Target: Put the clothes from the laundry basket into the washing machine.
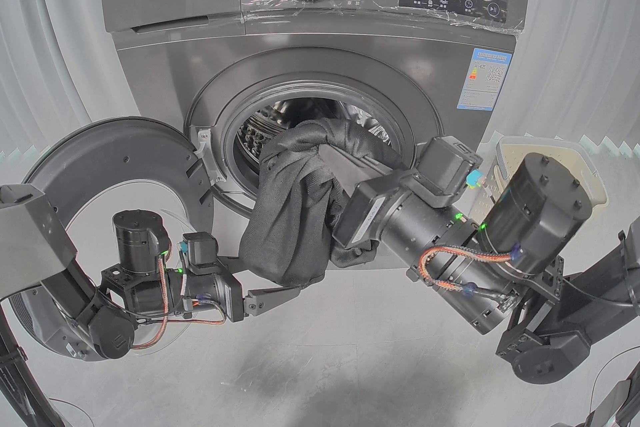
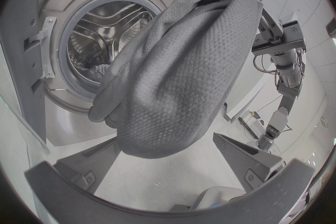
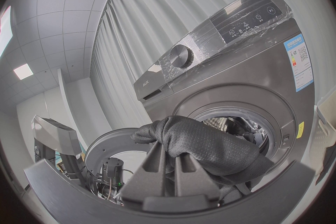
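Pale grey floor [image 1: 333, 375] is stretching out in front of the machine. Nearest to the robot, the left gripper [image 2: 166, 151] is slowly moving at a low height with its fingers spread wide and holding nothing. The bottom of the dark mesh garment [image 1: 293, 215] is sagging down between those fingers, though I cannot tell whether it is touching them.

Above that, the right gripper [image 3: 169, 165] is pinching a bunched fold at the top of the garment and holding it at the mouth of the washing machine [image 1: 200, 61]. Most of the cloth is dangling outside, in front of the lower rim of the opening.

It is looking light, limp and soft, so it will probably fold and drape rather than hold a shape. The hanging bulk is likely to drag on the door seal. The lower fold seems the sensible place for a second hold, lifting it over the rim.

Beyond, the round door [image 1: 113, 168] is standing open on the robot's left. Another dark piece of cloth [image 2: 99, 70] is lying inside the steel drum [image 1: 267, 125]. A white perforated laundry basket [image 1: 533, 148] is sitting beside the machine on the robot's right, and a pleated curtain [image 1: 587, 15] is hanging behind.
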You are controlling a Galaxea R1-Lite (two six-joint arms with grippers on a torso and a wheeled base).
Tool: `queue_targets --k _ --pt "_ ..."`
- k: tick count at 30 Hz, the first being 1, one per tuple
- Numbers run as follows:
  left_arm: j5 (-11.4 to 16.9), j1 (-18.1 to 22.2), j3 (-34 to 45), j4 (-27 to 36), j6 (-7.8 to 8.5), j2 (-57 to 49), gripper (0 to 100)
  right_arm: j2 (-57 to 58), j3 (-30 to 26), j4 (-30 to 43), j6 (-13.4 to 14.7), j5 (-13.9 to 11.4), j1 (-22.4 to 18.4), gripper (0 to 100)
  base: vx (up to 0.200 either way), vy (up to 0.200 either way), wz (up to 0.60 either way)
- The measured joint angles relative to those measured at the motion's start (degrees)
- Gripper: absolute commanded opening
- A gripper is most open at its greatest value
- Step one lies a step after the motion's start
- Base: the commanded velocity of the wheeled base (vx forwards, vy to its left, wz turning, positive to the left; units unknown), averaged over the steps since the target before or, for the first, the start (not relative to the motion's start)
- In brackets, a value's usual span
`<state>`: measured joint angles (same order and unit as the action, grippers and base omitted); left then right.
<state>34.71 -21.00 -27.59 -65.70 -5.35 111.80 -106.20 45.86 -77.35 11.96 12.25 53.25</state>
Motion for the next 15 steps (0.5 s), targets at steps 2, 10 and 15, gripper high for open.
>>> queue_targets --k 2,10,15 --pt "0.0 -0.4 -0.3 -0.7 -1.13 0.4 100 0.0 0.0 0.0 0.0 0.0 0.0 0 0.000 0.000 0.00" --pt "-0.1 -2.6 -0.1 -7.7 -6.11 0.6 100 0.0 0.2 0.0 0.0 0.0 0.0 0 0.000 0.000 0.00" --pt "-0.5 -3.8 0.3 -8.9 -6.74 0.7 100 0.0 0.2 0.1 -0.1 0.1 0.0 0 0.000 0.000 0.00"
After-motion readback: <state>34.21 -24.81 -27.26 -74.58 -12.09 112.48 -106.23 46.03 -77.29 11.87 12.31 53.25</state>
